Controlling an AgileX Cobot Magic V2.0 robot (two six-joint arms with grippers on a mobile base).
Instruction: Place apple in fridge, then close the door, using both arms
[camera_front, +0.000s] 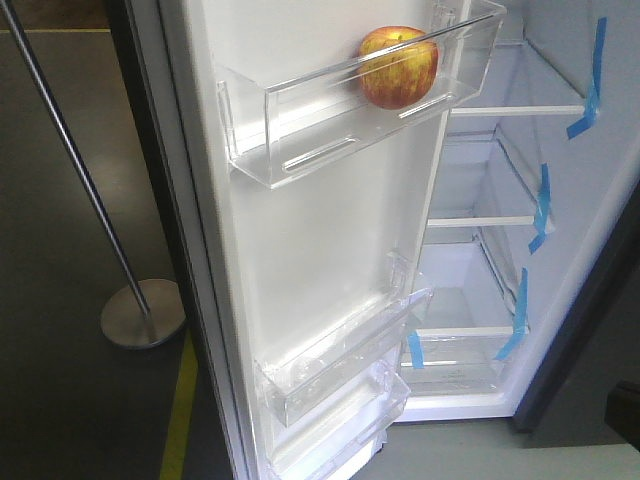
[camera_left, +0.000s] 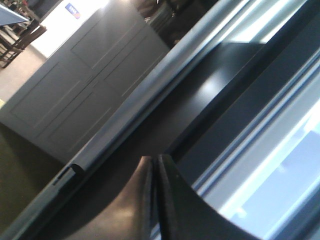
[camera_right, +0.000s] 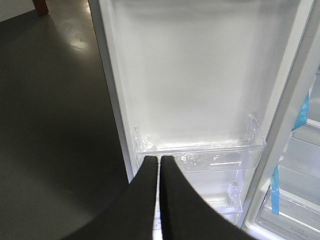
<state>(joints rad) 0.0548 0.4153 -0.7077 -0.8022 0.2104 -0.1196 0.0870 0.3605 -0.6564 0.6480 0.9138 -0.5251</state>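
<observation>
The red and yellow apple (camera_front: 398, 67) rests in the top clear bin (camera_front: 300, 130) of the open door (camera_front: 300, 270). Behind it the fridge (camera_front: 560, 250) shows its white lining, white-edged shelves and blue tape strips. Only a dark part of my right arm appears at the lower right edge of the front view. In the left wrist view my left gripper (camera_left: 155, 159) is shut with nothing in it, close against the dark outer face and edge of the door (camera_left: 150, 100). In the right wrist view my right gripper (camera_right: 159, 159) is shut and empty, facing the door's white lining (camera_right: 200, 75) just before a lower clear bin (camera_right: 200, 150).
A metal pole on a round base (camera_front: 140, 312) stands on the dark floor left of the door, beside a yellow floor line (camera_front: 180, 410). A grey panelled cabinet (camera_left: 75, 85) shows in the left wrist view. Blue tape (camera_right: 304, 111) marks shelves at right.
</observation>
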